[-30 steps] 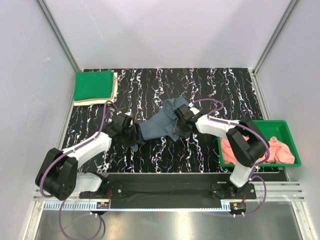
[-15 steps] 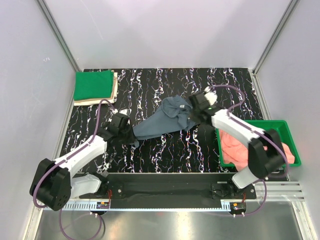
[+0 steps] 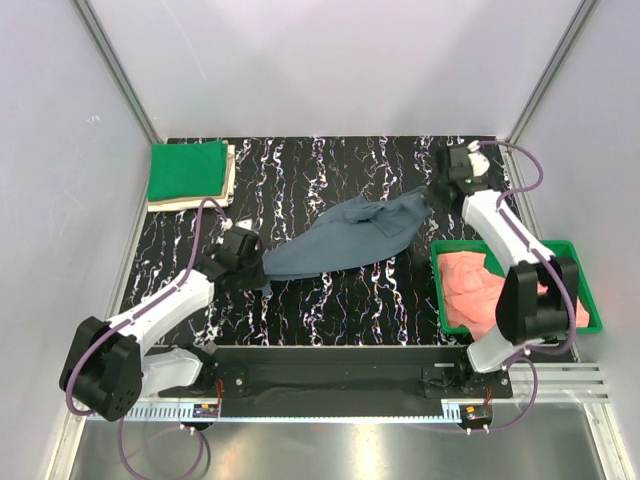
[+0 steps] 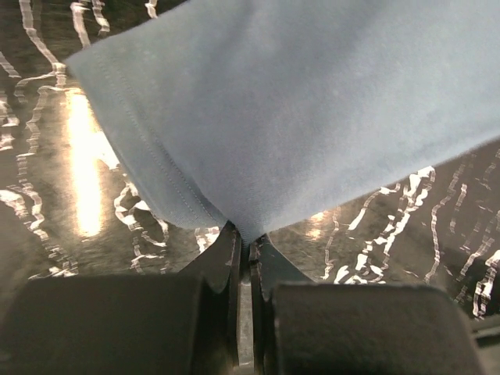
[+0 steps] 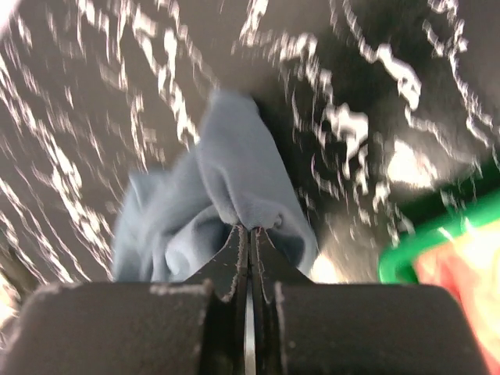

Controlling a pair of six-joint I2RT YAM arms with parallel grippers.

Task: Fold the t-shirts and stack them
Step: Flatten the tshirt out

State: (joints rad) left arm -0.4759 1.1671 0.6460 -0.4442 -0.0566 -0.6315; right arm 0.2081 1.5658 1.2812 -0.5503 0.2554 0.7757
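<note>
A blue-grey t-shirt is stretched across the middle of the black marbled table, held at both ends. My left gripper is shut on its near left edge; in the left wrist view the cloth fans out from my closed gripper. My right gripper is shut on the shirt's far right end, and its wrist view shows bunched fabric pinched in the gripper. A folded green t-shirt lies on a cream one at the back left. Pink t-shirts fill the green bin.
The green bin stands at the right near edge, just below my right arm. The folded stack sits in the back left corner. Grey walls close in the table on the left, back and right.
Both grippers have closed on the blue-grey shirt. My right gripper has swung up and to the right with its end, pulling the crumpled shirt out long; my left arm shifted slightly left.
</note>
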